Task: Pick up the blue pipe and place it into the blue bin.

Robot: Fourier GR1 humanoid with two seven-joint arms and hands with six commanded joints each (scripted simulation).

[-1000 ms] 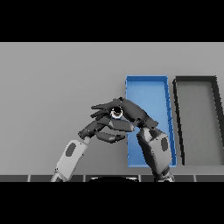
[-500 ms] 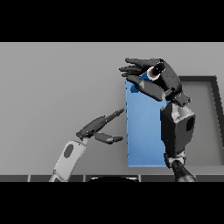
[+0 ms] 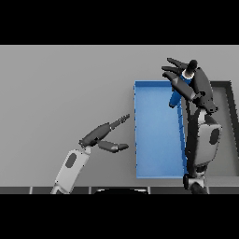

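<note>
Right hand is now up at the far right corner of the open rectangular blue plastic bin, further right and further away than half a second ago, when it hung over the bin's far left part, and well off from a second ago, when both hands met left of the bin. Its fingers spread out and are barely curled, pointing left. The short blue cylindrical pipe shows just below those fingers, hanging over the bin's far right edge; whether the fingers pinch it or have let it go, cannot tell, the palm hides the contact. Pipe looks tilted, its lower end over the bin interior.

Left hand has dropped back to the grey worktop left of the bin, fingers straight, thumb apart, holding nothing, well apart from the pipe.

A dark grey rectangular tray sits just beyond the right hand, a narrow gap away from the bin's right side.

Judgement: transport stage is nearly done, pipe is above the bin, release is what remains. Risk: pipe is close to the right wall and could land on the rim or in the dark tray.
</note>
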